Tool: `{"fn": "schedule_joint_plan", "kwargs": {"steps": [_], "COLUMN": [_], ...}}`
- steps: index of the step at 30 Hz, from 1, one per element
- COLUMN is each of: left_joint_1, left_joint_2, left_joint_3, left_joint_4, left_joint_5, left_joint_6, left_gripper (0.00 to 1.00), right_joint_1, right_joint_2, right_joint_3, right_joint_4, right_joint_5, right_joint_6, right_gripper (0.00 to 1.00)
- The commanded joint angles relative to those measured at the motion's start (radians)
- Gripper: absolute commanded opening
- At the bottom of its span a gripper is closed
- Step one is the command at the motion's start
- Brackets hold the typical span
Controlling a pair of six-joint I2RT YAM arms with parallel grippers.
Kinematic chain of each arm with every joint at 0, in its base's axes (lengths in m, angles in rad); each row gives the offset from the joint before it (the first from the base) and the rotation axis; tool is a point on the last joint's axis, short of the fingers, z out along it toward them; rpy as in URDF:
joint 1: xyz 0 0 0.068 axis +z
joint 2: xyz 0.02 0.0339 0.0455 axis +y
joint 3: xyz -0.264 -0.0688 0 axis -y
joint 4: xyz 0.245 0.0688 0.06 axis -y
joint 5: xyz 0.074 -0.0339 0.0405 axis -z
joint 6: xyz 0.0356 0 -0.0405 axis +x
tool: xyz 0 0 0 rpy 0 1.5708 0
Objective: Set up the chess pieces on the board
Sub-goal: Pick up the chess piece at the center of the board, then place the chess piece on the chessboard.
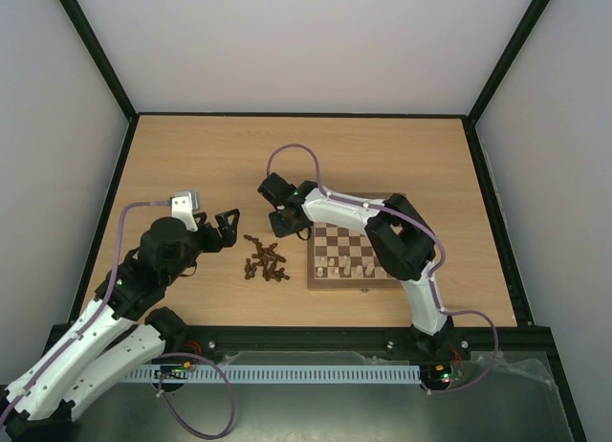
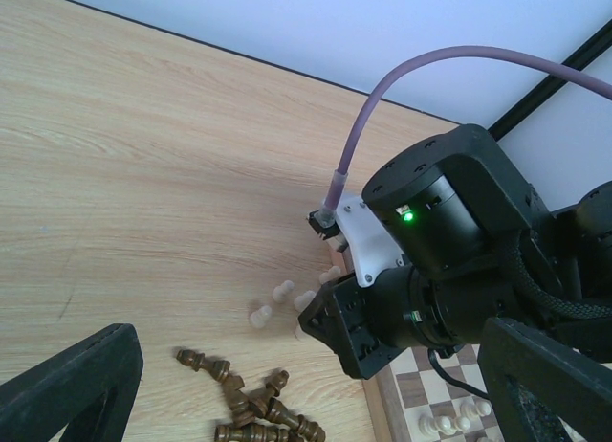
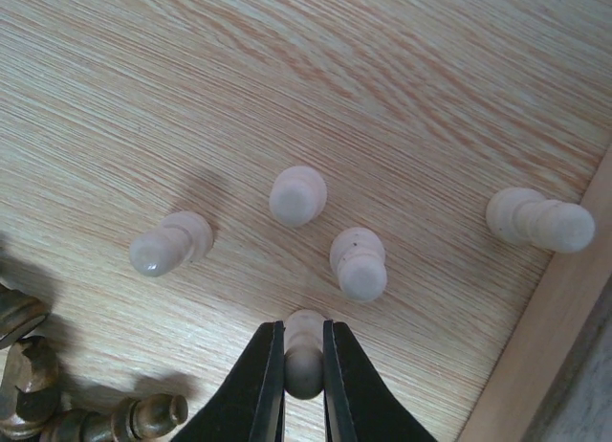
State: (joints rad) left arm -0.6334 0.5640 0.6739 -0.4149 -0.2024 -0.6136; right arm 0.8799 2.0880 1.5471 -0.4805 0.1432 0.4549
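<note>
Right now the right pincer (image 3: 303, 329) is clenched on one pale pawn (image 3: 304, 364), squeezing it from both sides. The pawn sits right in the middle of the pincer, down by the surface (image 3: 287, 69) and just next to the board (image 3: 535, 356). To do this well, I think the pincer should lift straight up first, so it does not bump the other pale pieces (image 3: 359, 263) lying close in front of it. Then it can carry the pawn over to a free square and gently set it down standing up. The dark pieces (image 3: 29, 385) lie in a heap to one side, so keep away from them too. The left pincer (image 1: 228, 227) hangs wide open near that heap, holding nothing.
</note>
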Motion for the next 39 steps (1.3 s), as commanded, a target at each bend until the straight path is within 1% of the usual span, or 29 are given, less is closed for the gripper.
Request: {"fn": "schedule_joint_plan", "kwargs": {"steps": [1, 7, 14, 21, 32, 39], "left_joint_1": [0.006, 0.006, 0.006, 0.006, 0.005, 0.005], "left_joint_2": [0.006, 0.018, 0.062, 0.086, 0.121, 0.117], "left_joint_3": [0.013, 0.013, 0.018, 0.027, 0.043, 0.046], "left_joint_4": [0.002, 0.006, 0.031, 0.050, 0.066, 0.061], "left_joint_5": [0.000, 0.002, 0.024, 0.039, 0.054, 0.051], "left_joint_6": [0.000, 0.002, 0.010, 0.011, 0.021, 0.024], "left_gripper": [0.99, 1.00, 1.00, 1.00, 0.99, 0.99], "right_joint_1": [0.009, 0.009, 0.009, 0.000, -0.099, -0.124], "right_joint_2": [-0.078, -0.216, -0.389, -0.548, -0.797, -0.841], "right_joint_3": [-0.015, -0.036, -0.094, -0.220, -0.464, -0.563], "right_joint_4": [-0.052, -0.095, -0.167, -0.204, -0.246, -0.250], "right_joint_5": [0.023, 0.038, 0.105, 0.161, 0.190, 0.186], "right_joint_6": [0.000, 0.004, 0.014, 0.045, 0.100, 0.137], "right_gripper": [0.05, 0.05, 0.06, 0.06, 0.06, 0.06]}}
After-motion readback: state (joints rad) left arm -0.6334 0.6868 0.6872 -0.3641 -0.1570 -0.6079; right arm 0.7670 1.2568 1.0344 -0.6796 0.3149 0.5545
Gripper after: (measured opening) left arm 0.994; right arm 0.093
